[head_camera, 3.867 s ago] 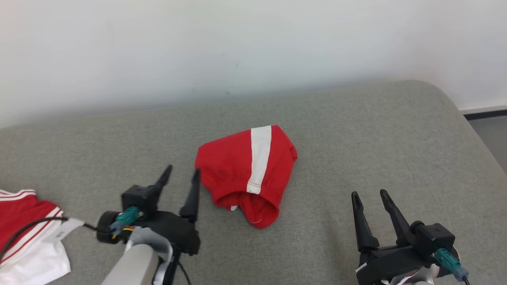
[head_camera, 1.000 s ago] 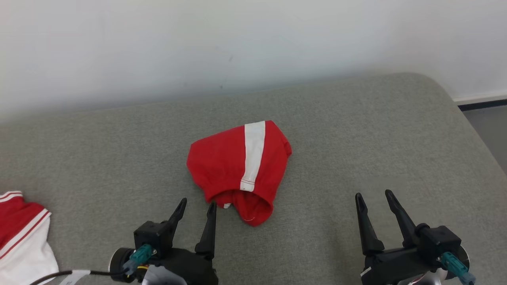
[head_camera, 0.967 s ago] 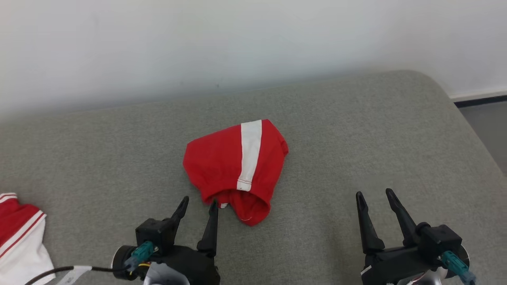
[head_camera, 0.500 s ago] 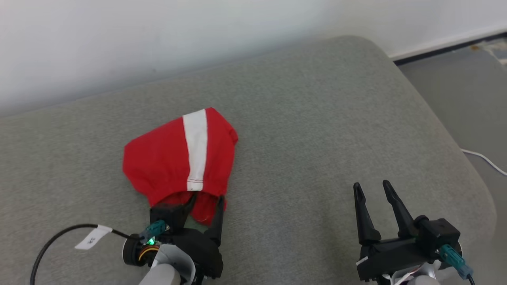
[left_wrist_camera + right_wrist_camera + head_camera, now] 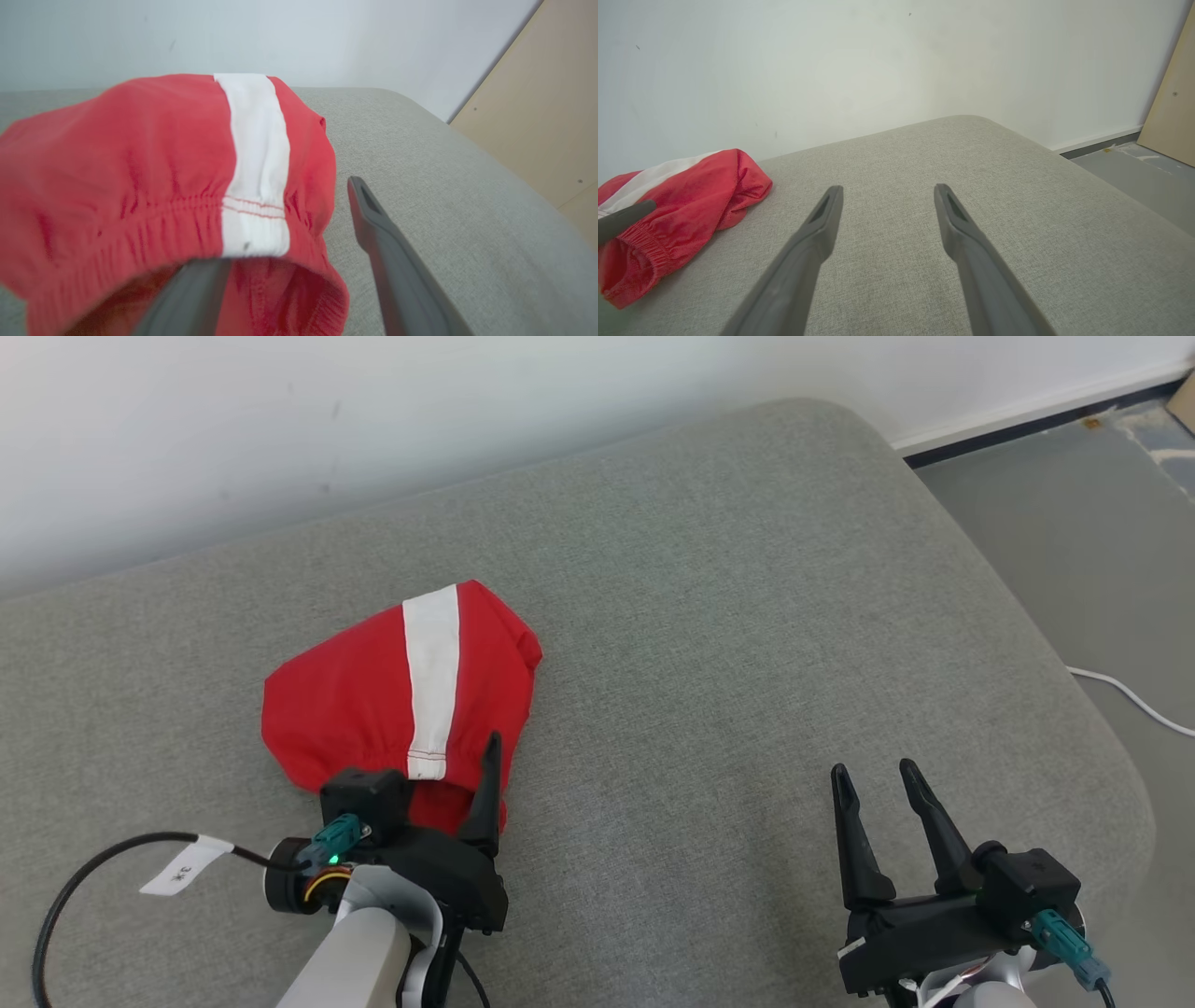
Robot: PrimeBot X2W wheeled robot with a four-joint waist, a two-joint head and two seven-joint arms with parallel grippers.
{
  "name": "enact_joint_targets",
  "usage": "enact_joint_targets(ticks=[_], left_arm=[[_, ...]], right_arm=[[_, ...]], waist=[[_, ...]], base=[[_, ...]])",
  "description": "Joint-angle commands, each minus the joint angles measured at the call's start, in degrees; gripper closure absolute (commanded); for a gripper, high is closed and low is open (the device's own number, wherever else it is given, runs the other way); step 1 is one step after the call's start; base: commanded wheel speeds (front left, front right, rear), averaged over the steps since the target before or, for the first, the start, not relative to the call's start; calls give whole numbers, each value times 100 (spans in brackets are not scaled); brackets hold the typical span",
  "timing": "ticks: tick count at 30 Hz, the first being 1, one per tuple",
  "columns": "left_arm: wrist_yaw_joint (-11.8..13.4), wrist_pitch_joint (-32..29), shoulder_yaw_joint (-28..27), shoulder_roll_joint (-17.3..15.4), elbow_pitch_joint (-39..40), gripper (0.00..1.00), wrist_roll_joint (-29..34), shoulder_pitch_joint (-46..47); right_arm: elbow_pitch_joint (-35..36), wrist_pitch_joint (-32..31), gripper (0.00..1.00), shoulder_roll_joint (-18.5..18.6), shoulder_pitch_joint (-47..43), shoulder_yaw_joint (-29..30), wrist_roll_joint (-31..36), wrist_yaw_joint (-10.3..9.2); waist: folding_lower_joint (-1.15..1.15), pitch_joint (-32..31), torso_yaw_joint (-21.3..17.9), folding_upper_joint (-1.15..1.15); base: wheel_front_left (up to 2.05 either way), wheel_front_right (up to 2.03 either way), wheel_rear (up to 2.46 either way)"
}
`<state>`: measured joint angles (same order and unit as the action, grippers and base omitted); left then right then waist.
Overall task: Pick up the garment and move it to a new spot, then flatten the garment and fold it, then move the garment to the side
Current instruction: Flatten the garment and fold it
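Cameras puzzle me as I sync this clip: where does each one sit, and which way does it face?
Head view: on the head, looking down at the grey cushion; left pincer and right pincer rise from below.
Left wrist view: on the left wrist, looking along that pincer, close on the red garment.
Right wrist view: on the right wrist, looking along that open pincer towards the wall.
Shared: the red garment shows in all three.

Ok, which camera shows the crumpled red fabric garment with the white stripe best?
The head view: nearly all the red garment lies in outline on the grey fabric cushion. The left wrist view is close, blurred and crops it. The right wrist view catches part of it at the left edge.
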<state>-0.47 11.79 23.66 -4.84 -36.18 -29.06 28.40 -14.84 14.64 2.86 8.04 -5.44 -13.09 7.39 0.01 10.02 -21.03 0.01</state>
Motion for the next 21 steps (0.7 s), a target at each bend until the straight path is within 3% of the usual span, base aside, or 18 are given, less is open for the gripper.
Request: enact_joint_targets(ticks=[1,6,7,8,16,21], left_arm=[[44,37,-23,-55,60,0,-34,-83],[106,53,-67,-97,386,2,-99,-221],[75,22,-100,-77,429,94,-185,-274],[55,-9,-79,-72,463,100,-175,-308],[177,25,-64,-172,790,100,-138,-479],[131,-231,-114,-363,1227,100,-332,-775]], right_arm=[[-7,15,0,5,-46,8,0,20],[-13,28,0,3,-93,22,38,20],[-18,29,0,5,-99,20,45,20],[-21,30,0,7,-107,22,53,20],[-1,6,0,3,-218,63,115,20],[27,-31,0,4,-307,110,130,20]], waist=[[-1,-30,39,-1],[-1,-86,137,-1],[-1,-105,152,-1],[-1,-124,168,-1],[-1,-251,421,-1],[-1,-401,887,-1]], base=[[0,0,0],[0,0,0],[0,0,0],[0,0,0],[0,0,0],[0,0,0]])
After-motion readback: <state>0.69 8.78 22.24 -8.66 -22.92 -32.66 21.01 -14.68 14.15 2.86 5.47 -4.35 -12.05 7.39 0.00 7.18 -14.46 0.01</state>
